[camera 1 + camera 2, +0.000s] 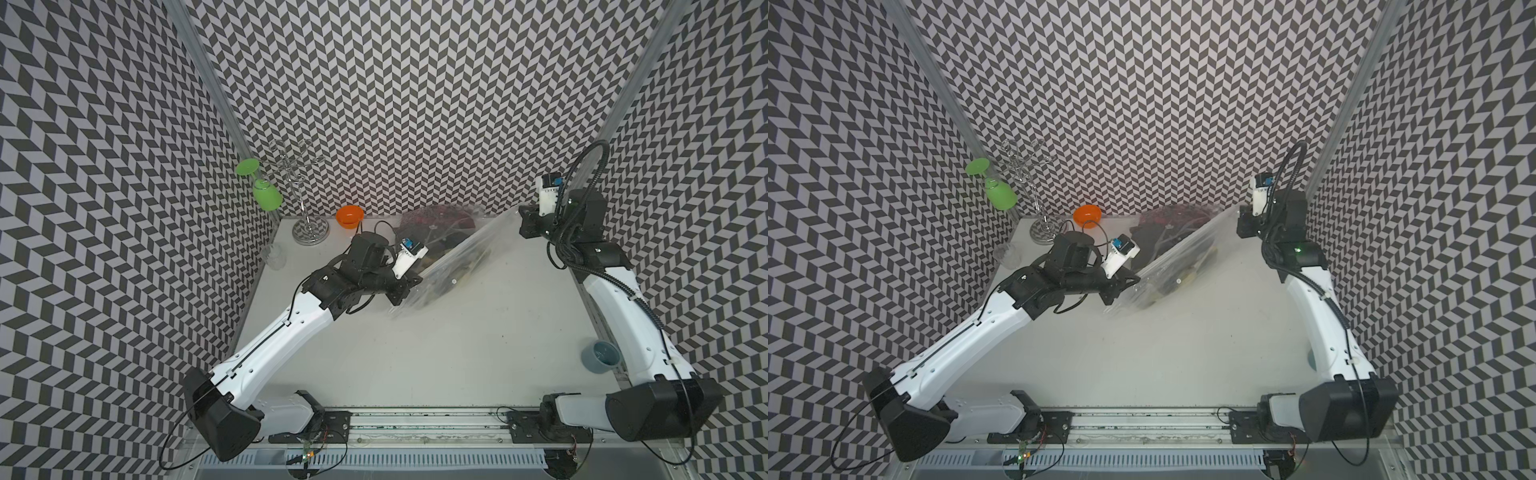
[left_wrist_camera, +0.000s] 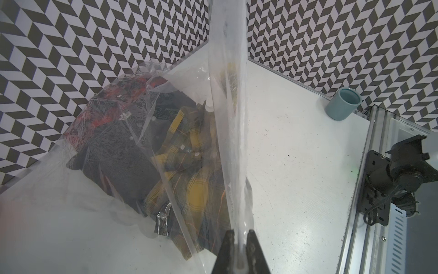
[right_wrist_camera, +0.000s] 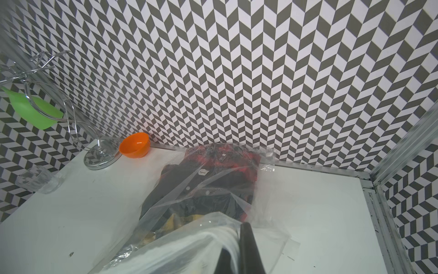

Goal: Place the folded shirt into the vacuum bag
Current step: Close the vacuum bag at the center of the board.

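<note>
The vacuum bag (image 1: pixel 453 257), clear and crinkly, lies at the back of the table, and its edge is stretched taut between both grippers. My left gripper (image 2: pixel 239 233) is shut on one end of that edge, and a strip of plastic runs out from between its jaws. My right gripper (image 3: pixel 237 234) is shut on the other end, raised near the back right (image 1: pixel 523 218). Folded shirts lie inside the bag. A yellow plaid shirt (image 2: pixel 194 189) sits nearest my left gripper, with a dark one (image 2: pixel 123 161) and a red plaid one (image 3: pixel 227 161) further in.
An orange bowl (image 1: pixel 350 216) sits at the back beside a wire glass stand (image 1: pixel 309 232) that holds a green wine glass (image 1: pixel 266 195). A clear tumbler (image 1: pixel 275 257) stands by the left wall. A blue-grey cup (image 1: pixel 600 356) stands at the table's right edge.
</note>
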Tool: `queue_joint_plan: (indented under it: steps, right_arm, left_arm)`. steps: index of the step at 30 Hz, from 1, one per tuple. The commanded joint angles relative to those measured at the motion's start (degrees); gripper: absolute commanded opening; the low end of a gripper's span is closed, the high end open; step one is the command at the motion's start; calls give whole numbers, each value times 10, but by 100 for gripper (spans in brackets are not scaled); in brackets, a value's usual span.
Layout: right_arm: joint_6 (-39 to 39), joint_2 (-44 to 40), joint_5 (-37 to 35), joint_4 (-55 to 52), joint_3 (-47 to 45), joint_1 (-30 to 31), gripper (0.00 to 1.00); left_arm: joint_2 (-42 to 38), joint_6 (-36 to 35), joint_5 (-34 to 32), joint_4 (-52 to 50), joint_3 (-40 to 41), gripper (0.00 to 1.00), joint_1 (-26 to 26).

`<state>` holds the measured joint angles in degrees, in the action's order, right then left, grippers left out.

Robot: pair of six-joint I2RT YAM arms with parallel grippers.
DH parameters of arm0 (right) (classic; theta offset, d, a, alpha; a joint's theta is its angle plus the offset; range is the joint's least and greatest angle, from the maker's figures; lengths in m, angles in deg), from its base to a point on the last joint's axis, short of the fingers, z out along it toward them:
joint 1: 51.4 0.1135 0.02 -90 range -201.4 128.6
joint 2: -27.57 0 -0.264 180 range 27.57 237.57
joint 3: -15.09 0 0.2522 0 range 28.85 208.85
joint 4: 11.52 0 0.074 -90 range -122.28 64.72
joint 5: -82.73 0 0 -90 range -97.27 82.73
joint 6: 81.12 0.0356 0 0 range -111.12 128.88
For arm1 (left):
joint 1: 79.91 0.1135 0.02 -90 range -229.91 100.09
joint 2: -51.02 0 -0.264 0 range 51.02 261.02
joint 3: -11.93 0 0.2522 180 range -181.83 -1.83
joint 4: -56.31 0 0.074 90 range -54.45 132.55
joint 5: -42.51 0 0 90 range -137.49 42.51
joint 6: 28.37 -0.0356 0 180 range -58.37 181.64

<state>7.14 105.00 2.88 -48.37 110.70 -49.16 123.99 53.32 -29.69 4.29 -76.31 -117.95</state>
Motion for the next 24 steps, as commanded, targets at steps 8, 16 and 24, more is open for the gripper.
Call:
queue_joint_plan:
  steps: [8,16,24]
  right_arm:
    - [23,22,-201,198,65,-87,0]
    - [31,36,-196,194,86,-104,0]
    - [43,47,-185,195,90,-118,0]
  left_arm:
    - [-24,-2,-18,-189,29,6,-1]
    - [-20,-3,-14,-188,31,6,-4]
    - [-17,-5,-9,-184,34,5,-5]
